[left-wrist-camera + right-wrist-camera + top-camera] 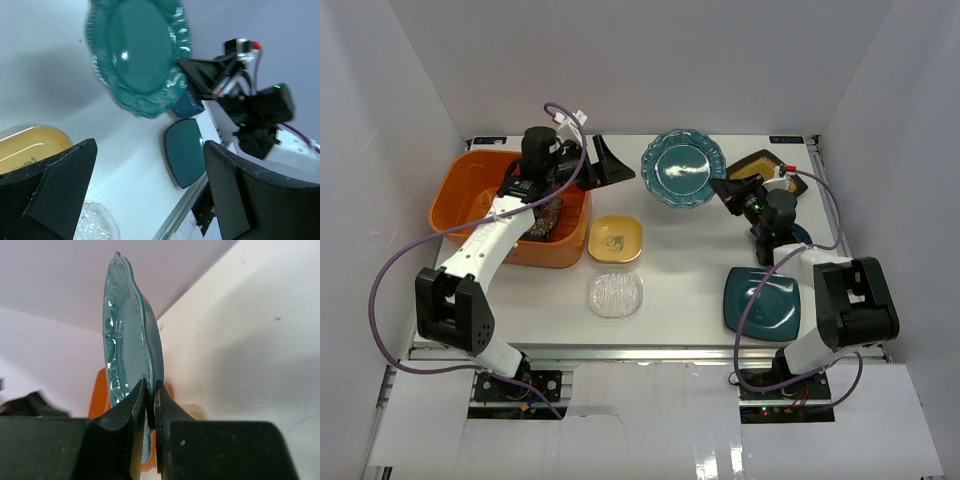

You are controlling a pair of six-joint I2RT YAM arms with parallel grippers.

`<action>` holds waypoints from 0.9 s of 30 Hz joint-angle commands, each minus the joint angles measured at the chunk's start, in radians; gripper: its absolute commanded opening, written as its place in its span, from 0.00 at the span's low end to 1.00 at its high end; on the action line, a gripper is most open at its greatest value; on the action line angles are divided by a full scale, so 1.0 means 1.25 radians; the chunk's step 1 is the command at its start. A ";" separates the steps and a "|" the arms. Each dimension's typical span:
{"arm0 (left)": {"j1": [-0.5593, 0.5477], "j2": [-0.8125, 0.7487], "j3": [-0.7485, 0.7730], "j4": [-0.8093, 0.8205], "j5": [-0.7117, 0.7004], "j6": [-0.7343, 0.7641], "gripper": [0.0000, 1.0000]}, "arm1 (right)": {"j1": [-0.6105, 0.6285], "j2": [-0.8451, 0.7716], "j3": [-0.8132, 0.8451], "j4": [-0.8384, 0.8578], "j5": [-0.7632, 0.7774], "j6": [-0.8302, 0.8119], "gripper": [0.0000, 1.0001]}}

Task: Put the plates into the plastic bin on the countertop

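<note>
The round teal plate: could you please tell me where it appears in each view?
Top view: round teal plate at upper centre.
Left wrist: the plate at top centre, face on.
Right wrist: the plate at centre left, edge on.
Shared landmark: right gripper clamped on its rim.

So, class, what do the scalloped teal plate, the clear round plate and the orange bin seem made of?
Scalloped teal plate: likely glazed ceramic, glossy highlights.
Clear round plate: probably glass, see-through, textured.
Orange bin: apparently plastic, smooth, uniformly coloured, thick rim.
</note>
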 commanded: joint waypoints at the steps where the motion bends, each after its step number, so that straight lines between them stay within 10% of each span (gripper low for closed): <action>1: -0.016 0.031 0.041 -0.041 -0.079 0.034 0.98 | 0.007 -0.085 -0.027 0.199 -0.124 0.037 0.08; 11: -0.071 0.125 0.047 0.050 -0.025 -0.002 0.97 | 0.011 -0.137 -0.043 0.244 -0.251 0.099 0.08; 14: -0.072 0.131 0.031 0.078 -0.005 -0.021 0.67 | 0.012 -0.143 -0.047 0.253 -0.274 0.107 0.08; 17: -0.072 0.091 -0.020 0.139 -0.006 -0.048 0.12 | 0.012 -0.149 -0.050 0.247 -0.282 0.106 0.08; 20: -0.071 0.046 -0.029 0.139 -0.022 -0.056 0.00 | 0.012 -0.153 -0.050 0.216 -0.283 0.092 0.23; 26: 0.004 -0.069 -0.039 0.156 -0.031 -0.118 0.00 | 0.012 -0.165 -0.029 0.231 -0.363 0.096 0.95; 27: 0.029 -0.090 -0.045 0.167 -0.031 -0.134 0.00 | 0.009 -0.176 -0.029 0.222 -0.370 0.087 0.91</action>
